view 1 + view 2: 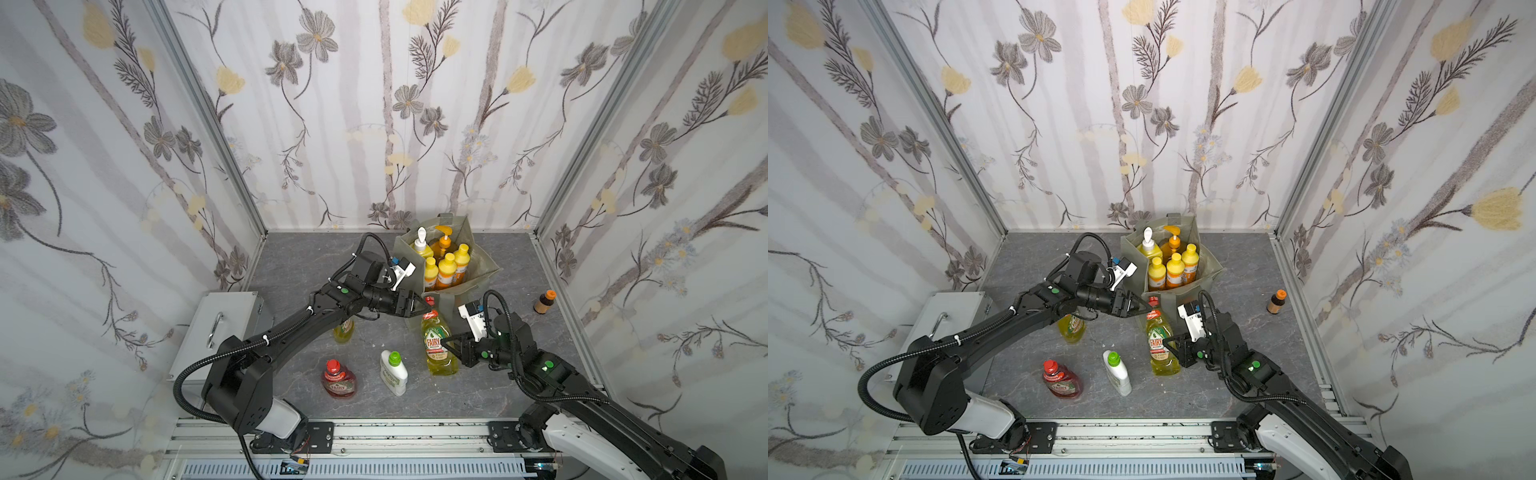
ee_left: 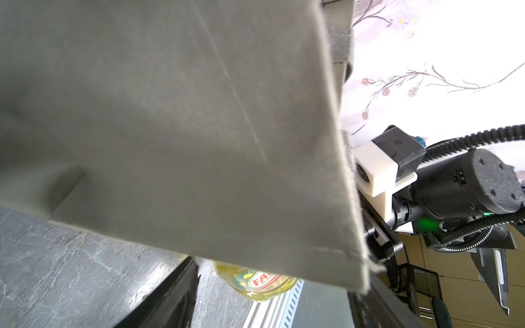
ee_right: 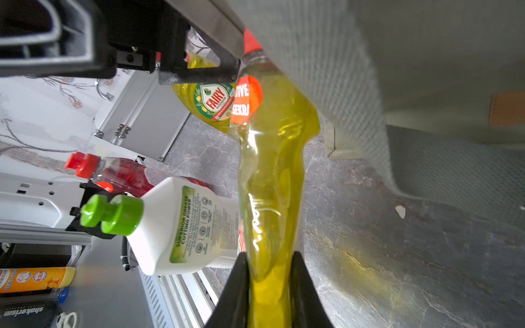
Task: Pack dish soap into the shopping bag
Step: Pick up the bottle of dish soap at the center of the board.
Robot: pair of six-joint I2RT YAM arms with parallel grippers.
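Observation:
The grey-green shopping bag (image 1: 405,249) (image 1: 1133,249) stands at the back, holding two pump bottles and several orange yellow-capped bottles (image 1: 446,270). Just in front of it a yellow-green red-capped dish soap bottle (image 1: 436,347) (image 1: 1160,345) (image 3: 272,159) stands upright, with my right gripper (image 1: 451,343) (image 3: 268,255) shut on its lower body. My left gripper (image 1: 419,307) (image 1: 1142,305) (image 2: 281,272) is at the bag's front rim beside the red cap, jaws wide apart. In the left wrist view the bag fabric (image 2: 170,127) hangs before it.
Another yellow-green bottle (image 1: 344,330) stands under my left arm. A red bottle (image 1: 340,380) and a white green-capped bottle (image 1: 393,372) stand near the front. A small brown bottle (image 1: 543,302) stands at the right wall. A grey metal box (image 1: 216,328) sits at left.

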